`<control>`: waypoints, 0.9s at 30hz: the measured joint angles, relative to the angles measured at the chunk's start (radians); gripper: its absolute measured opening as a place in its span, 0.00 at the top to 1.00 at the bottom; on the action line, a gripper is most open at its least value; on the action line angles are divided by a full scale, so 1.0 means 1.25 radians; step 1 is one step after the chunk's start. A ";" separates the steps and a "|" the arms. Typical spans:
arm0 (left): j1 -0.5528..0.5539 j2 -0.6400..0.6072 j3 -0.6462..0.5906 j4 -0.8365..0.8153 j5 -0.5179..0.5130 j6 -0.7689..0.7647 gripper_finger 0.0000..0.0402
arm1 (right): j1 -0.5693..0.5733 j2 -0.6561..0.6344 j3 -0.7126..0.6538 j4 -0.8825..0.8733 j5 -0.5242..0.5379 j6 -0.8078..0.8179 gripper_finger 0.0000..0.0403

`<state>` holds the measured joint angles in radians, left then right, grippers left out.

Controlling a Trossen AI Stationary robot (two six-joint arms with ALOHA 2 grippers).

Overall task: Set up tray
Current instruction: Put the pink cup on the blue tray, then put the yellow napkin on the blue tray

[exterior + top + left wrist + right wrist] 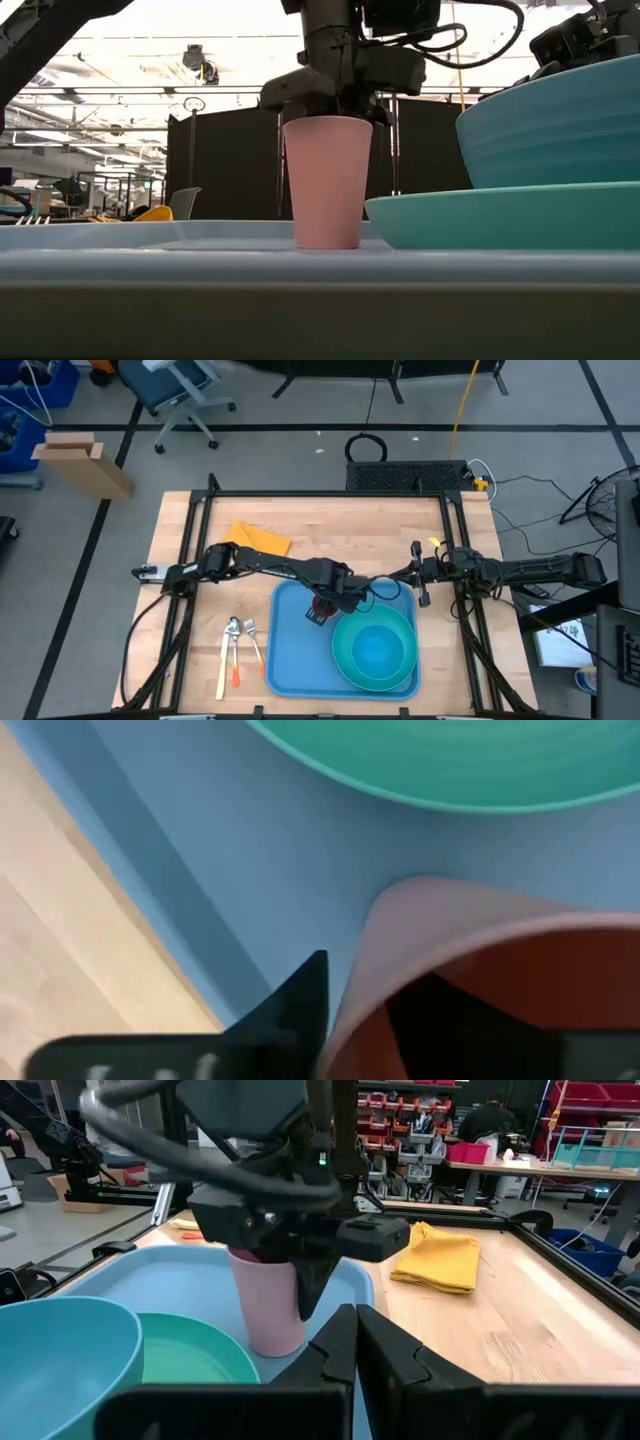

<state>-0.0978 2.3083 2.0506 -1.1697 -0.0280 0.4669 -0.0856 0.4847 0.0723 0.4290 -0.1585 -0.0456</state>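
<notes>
A pink cup [328, 185] stands upright by its base on the light-blue tray [295, 650], next to a teal plate [500, 215] that carries a teal bowl [375, 645]. My left gripper [322, 605] reaches over the tray's far half and sits at the cup's rim, partly open. In the right wrist view the cup [265, 1305] shows under the left arm's dark body. My right gripper [355, 1340] hovers shut just off the tray's right far corner [405, 575], touching nothing. My left gripper comes at the cup from above, pointing down. One finger [300, 1005] is outside the wall and the other [450, 1020] inside the hollow, with the rim [350, 1005] between them. The cup stays upright with its base [328, 243] on the tray.
A folded yellow cloth [262, 538] lies on the wooden table beyond the tray's left far corner. Cutlery [240, 650] lies in a row left of the tray. A black metal frame [200, 510] borders the table. Bare wood shows between cloth and right arm.
</notes>
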 joint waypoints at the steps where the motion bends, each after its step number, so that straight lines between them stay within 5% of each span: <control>1: -0.002 0.001 0.004 -0.007 0.000 -0.002 0.71 | 0.000 0.000 0.000 0.000 0.000 0.000 1.00; 10: -0.017 0.000 0.109 -0.109 -0.061 -0.034 0.51 | 0.000 0.000 0.000 0.000 0.000 0.000 1.00; 17: -0.022 -0.006 0.242 -0.326 -0.090 -0.121 0.41 | 0.000 0.000 0.000 -0.016 0.000 0.006 1.00; 27: 0.008 -0.256 0.173 -0.312 -0.125 -0.140 0.35 | 0.000 0.002 0.000 -0.024 -0.001 0.015 1.00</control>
<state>-0.0872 1.9885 2.2670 -1.5597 -0.1840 0.2913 -0.0856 0.4868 0.0723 0.3985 -0.1593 -0.0265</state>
